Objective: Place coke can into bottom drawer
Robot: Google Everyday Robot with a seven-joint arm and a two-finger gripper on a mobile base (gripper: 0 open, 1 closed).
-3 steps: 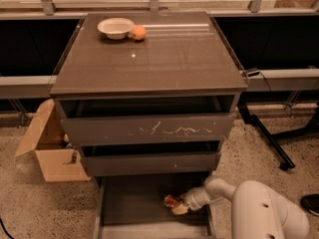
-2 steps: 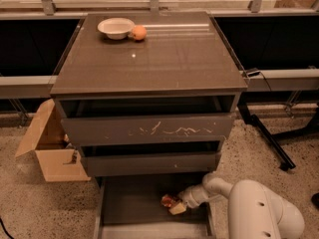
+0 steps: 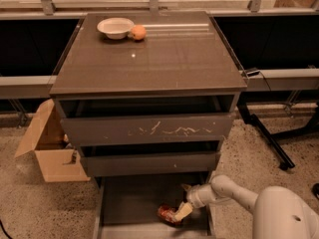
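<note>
Reaching in from the lower right, the robot's white arm (image 3: 234, 190) is stretching over the right rail of the shallow dark grey bottom drawer (image 3: 134, 203), which is standing pulled out at the foot of the brown three-drawer desk (image 3: 149, 59). The hand (image 3: 180, 214) is hanging low inside that drawer, toward its right front part, and it is by the small red coke can's right end, jaws wide open. The can is lying tilted, close to the flat drawer floor; whether it is touching the floor cannot be told.

Compared with a second ago, the can is sitting lower in the view and nearer the drawer's front edge, and the bulky white body of the arm is now showing farther to the right.

A white round bowl (image 3: 115, 27) and a round orange fruit (image 3: 138, 32) are resting just beside each other at the back left of the desk top, unchanged. The white-scratched top drawer front (image 3: 149, 129) and the plain grey middle drawer front (image 3: 149, 163) are staying as they were. An open brown cardboard box (image 3: 50, 153) is sitting on the floor left of the desk.
</note>
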